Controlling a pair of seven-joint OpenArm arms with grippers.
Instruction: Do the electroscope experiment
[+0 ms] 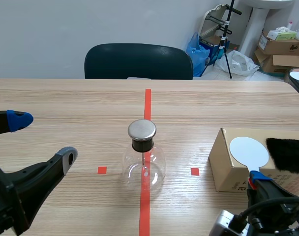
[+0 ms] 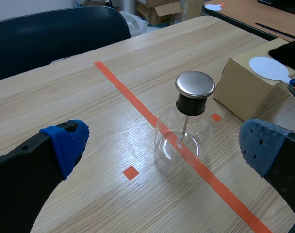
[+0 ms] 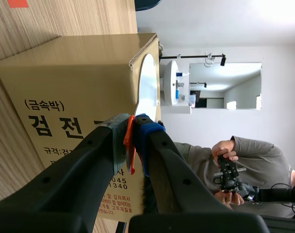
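We see the electroscope [image 1: 143,156] [image 2: 185,130], a clear glass flask with a black stopper and a round metal cap, standing upright on the wooden table [image 1: 66,98]. It sits right on the long orange-red tape line, between the two small tape squares.

The left gripper [image 1: 44,139] [image 2: 162,145] hangs well off to the flask's left with its fingers spread wide and nothing in them. From its wrist view the flask stands ahead of the gap, touching neither blue pad.

To the flask's right, apart from it, stands a cardboard box [image 1: 223,164] [image 2: 242,92] [image 3: 70,73]. On its top lies a white disc paddle [image 1: 249,151] [image 2: 268,67] [image 3: 146,87], whose orange handle sticks out over the box's near edge. The right gripper [image 1: 253,179] [image 3: 133,132] is clamped on that handle, one pad on each side of it. A black furry cloth [image 1: 287,153] [image 2: 288,48] lies on the box just beside the disc.

Across the table stands a dark chair [image 1: 138,61].
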